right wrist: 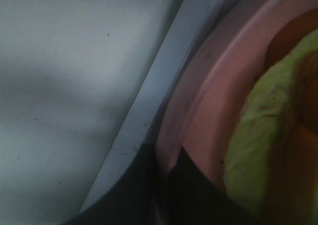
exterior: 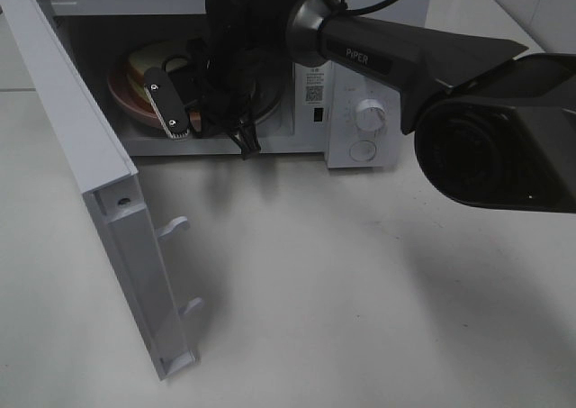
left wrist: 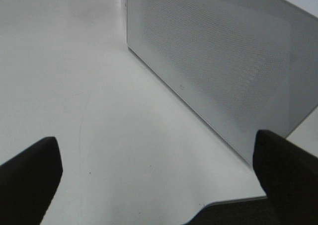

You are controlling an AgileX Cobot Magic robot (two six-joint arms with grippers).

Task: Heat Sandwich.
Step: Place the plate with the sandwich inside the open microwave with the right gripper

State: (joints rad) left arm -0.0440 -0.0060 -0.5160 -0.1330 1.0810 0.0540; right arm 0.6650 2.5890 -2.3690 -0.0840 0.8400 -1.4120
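The sandwich [exterior: 144, 61] lies on a round pink plate [exterior: 121, 88] inside the open microwave [exterior: 360, 75], toward the left of the cavity. My right gripper [exterior: 171, 97] reaches in through the opening. In the right wrist view its two dark fingers [right wrist: 134, 185] pinch the plate's rim [right wrist: 213, 96], which passes between them. The sandwich's yellow-green filling [right wrist: 253, 145] shows just behind the rim. My left gripper [left wrist: 159, 180] is open and holds nothing. It faces the outer side of the microwave door [left wrist: 223, 61] and is out of the high view.
The microwave door [exterior: 81, 138] stands swung out to the left front, with its two latch hooks [exterior: 175, 228] sticking out. The control knob [exterior: 369, 115] and button are on the right panel. The right arm [exterior: 423, 57] crosses over the microwave's right side.
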